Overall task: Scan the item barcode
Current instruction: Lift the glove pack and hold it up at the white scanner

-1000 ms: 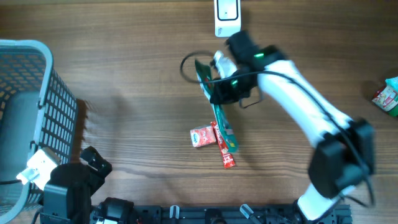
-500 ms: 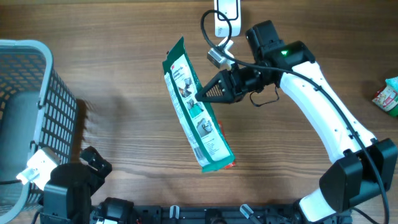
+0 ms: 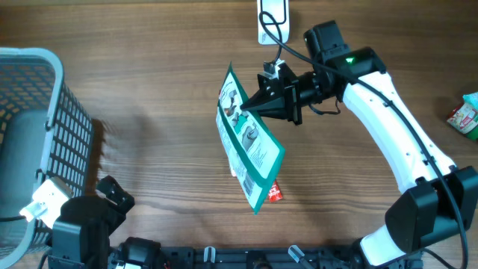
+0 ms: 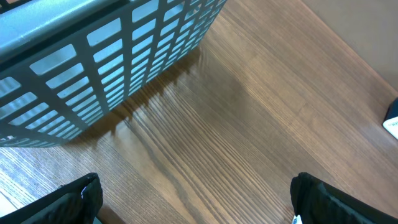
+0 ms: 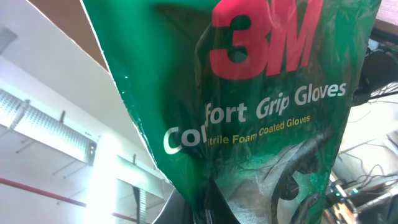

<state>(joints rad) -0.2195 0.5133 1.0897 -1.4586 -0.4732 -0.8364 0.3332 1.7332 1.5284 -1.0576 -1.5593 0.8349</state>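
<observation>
Above mid-table, my right gripper (image 3: 245,109) is clenched on the glove pack (image 3: 252,153), held tilted near the scanner (image 3: 272,21); my left gripper (image 3: 113,196) rests spread, empty. I judge this the presenting step; next, the barcode must face the scanner.

right gripper (image 3: 243,110) has lifted the glove pack (image 3: 252,153) off the tabletop (image 3: 149,90) and rotated it broadside, label face up, now hiding the small carton.

packet (image 3: 250,149): glossy green plastic film
counter (image 3: 164,97): brown wood grain, smooth, matt
basket (image 3: 75,131): grey moulded plastic lattice
</observation>
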